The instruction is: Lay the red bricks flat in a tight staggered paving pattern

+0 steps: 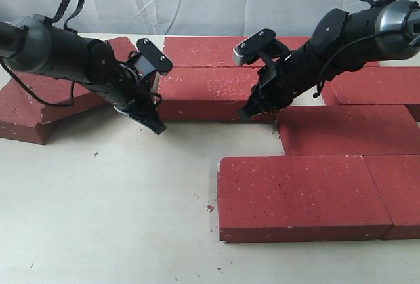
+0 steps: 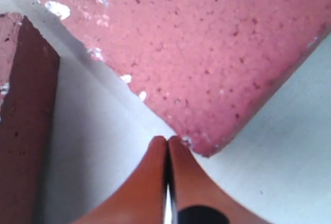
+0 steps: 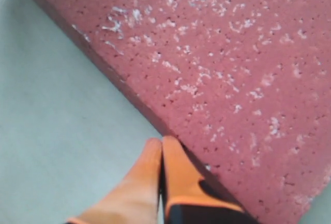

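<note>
The red bricks (image 1: 302, 195) are dark red, flecked white (pinker seen close); the table (image 1: 98, 218) is off-white; the left gripper (image 2: 167, 140) and right gripper (image 3: 161, 141) are orange.

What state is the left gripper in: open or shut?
Shut. The left wrist view shows the left gripper with both orange fingers pressed together, nothing between them.
</note>
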`<action>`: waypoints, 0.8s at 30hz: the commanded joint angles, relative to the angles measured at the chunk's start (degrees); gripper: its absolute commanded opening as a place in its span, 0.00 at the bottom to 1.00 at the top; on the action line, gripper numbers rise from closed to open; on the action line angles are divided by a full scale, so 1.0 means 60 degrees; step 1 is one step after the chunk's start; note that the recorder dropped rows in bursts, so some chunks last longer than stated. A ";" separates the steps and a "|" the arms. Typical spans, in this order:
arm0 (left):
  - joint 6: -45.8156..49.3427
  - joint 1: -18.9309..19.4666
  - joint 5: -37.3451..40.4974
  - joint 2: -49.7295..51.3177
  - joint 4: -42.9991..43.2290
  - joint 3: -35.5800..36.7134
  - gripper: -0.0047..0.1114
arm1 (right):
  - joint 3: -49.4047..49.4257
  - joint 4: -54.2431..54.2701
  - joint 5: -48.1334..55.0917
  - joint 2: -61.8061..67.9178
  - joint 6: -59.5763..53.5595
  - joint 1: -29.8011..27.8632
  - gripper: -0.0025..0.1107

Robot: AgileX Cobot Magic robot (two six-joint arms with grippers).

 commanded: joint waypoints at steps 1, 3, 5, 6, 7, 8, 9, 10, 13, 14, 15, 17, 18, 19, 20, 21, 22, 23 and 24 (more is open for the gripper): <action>-0.0003 -0.0004 -0.0126 -0.0055 0.0256 -0.0032 0.04 | -0.0058 0.0030 0.0301 -0.0072 -0.0069 -0.0028 0.02; -0.0003 -0.0004 -0.0131 -0.0055 0.0256 -0.0032 0.04 | -0.0058 -0.0232 0.0671 -0.0072 -0.0069 -0.0028 0.02; -0.0003 -0.0004 -0.0089 -0.0055 0.0298 -0.0032 0.04 | -0.0058 -0.0557 0.1098 -0.0072 -0.0069 -0.0028 0.02; -0.0003 -0.0004 -0.0089 -0.0055 0.0351 -0.0032 0.04 | -0.0058 -0.0778 0.1103 -0.0114 -0.0069 -0.0028 0.02; -0.0003 -0.0004 -0.0089 -0.0072 0.0367 -0.0032 0.04 | -0.0058 -0.0923 0.1084 -0.0184 -0.0069 -0.0028 0.02; -0.0003 -0.0004 -0.0071 -0.0087 0.0388 -0.0032 0.04 | -0.0058 -0.0923 0.1065 -0.0275 -0.0069 -0.0028 0.02; -0.0009 -0.0004 -0.0063 -0.0129 0.0388 -0.0032 0.04 | -0.0058 -0.0923 0.1130 -0.0392 -0.0008 -0.0028 0.02; -0.0009 -0.0004 -0.0046 -0.0152 0.0388 -0.0032 0.04 | -0.0058 -0.0923 0.1132 -0.0507 0.0072 -0.0028 0.02; -0.0323 -0.0004 -0.0045 -0.0190 0.0137 -0.0032 0.04 | -0.0058 -0.0923 0.1374 -0.0967 0.0285 -0.0028 0.02; -0.0593 -0.0004 -0.0063 -0.0190 -0.0067 -0.0032 0.04 | -0.0058 -0.0923 0.1488 -0.1149 0.0285 -0.0028 0.02; -0.0653 -0.0004 -0.0101 -0.0146 -0.0110 -0.0032 0.04 | -0.0058 -0.0923 0.1531 -0.1250 0.0305 -0.0028 0.02; -0.0653 -0.0004 -0.0279 -0.0047 -0.0053 -0.0032 0.04 | -0.0058 -0.0923 0.1582 -0.1367 0.0433 -0.0045 0.02; -0.0653 -0.0004 -0.0411 -0.0005 -0.0053 -0.0032 0.04 | -0.0058 -0.0906 0.1582 -0.1392 0.0503 -0.0045 0.02; -0.0671 -0.0004 -0.0579 0.0041 -0.0053 -0.0032 0.04 | -0.0058 -0.0906 0.1582 -0.1392 0.0518 -0.0045 0.02; -0.0689 -0.0004 -0.0731 0.0108 -0.0053 -0.0032 0.04 | -0.0058 -0.0906 0.1582 -0.1392 0.0518 -0.0045 0.02; -0.0689 -0.0004 -0.0864 0.0131 -0.0053 -0.0032 0.04 | -0.0058 -0.0906 0.1582 -0.1392 0.0518 -0.0045 0.02; -0.0689 -0.0004 -0.0999 0.0169 -0.0107 -0.0032 0.04 | -0.0058 -0.0906 0.1582 -0.1392 0.0518 -0.0045 0.02; -0.0689 -0.0028 -0.1146 0.0185 -0.0234 -0.0032 0.04 | -0.0058 -0.0906 0.1582 -0.1392 0.0518 -0.0045 0.02; -0.0689 -0.0028 -0.1187 0.0185 -0.0337 -0.0032 0.04 | -0.0058 -0.0906 0.1582 -0.1392 0.0518 -0.0045 0.02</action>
